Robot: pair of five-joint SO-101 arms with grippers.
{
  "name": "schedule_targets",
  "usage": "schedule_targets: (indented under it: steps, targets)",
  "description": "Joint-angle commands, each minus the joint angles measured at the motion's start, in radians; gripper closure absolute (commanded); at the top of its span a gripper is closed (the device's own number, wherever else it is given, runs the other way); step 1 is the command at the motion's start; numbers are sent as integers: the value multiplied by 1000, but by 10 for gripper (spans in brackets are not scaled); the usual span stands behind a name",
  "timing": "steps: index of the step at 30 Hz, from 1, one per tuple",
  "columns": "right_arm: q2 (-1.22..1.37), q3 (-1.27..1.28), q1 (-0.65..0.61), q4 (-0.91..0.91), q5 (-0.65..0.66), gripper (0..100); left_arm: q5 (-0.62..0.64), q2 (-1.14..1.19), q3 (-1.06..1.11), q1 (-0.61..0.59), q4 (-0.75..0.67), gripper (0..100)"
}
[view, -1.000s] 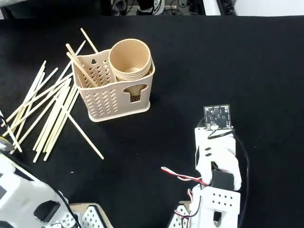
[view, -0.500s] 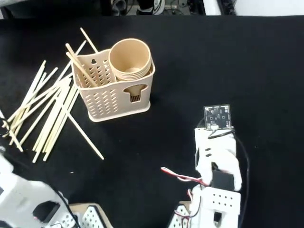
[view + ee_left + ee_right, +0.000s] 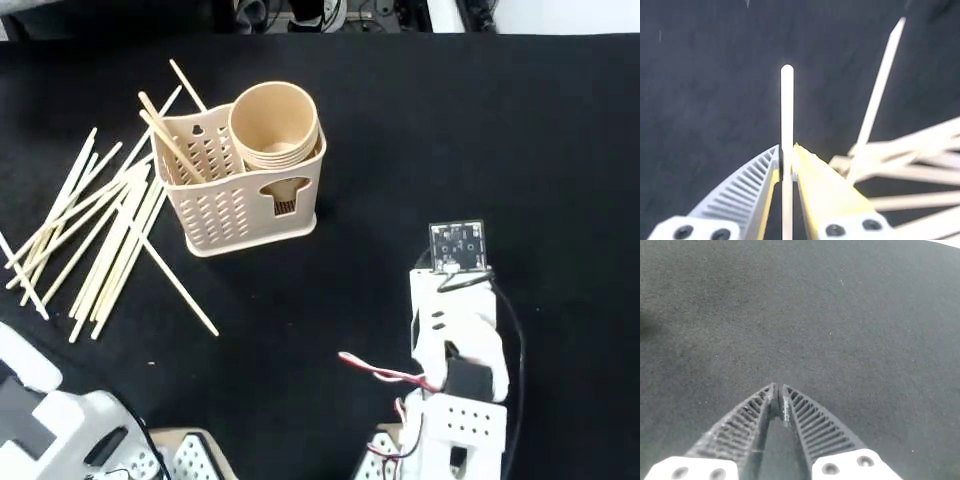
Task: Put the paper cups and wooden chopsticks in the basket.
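The left pincer (image 3: 786, 162) is clenched on a single wooden chopstick (image 3: 786, 100), pinched between the tips with a long stretch standing out beyond them. With so narrow a hold, the stick could swivel or slide out during the carry. Its free end could also catch the loose chopsticks (image 3: 105, 235) lying fanned on the bench (image 3: 450, 130), or strike the rim of the basket (image 3: 235, 215) rather than drop inside. The basket looks light, so a knock might shove or tip it and spill the tilted chopsticks (image 3: 165, 130) leaning in one compartment. The stacked paper cups (image 3: 275, 125) sit in the other compartment.

The left arm (image 3: 45, 430) sits low at the near corner of the bench, close to the loose pile. The right arm (image 3: 455, 350) is folded at the near edge, well apart from the basket. The right pincer (image 3: 777, 400) is clenched on nothing above bare bench.
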Motion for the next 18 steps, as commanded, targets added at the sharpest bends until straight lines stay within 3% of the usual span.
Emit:
schedule_targets:
  steps: [1,6,18]
  targets:
    - [-8,-5,-2,-23,-5,986,95,61,-203,88,-78,971]
    - [-8,-5,-2,-23,-5,986,144,333,-455,165,-5,971]
    - [-8,-5,-2,-25,-3,986,140,1017,-1271,202,276,967]
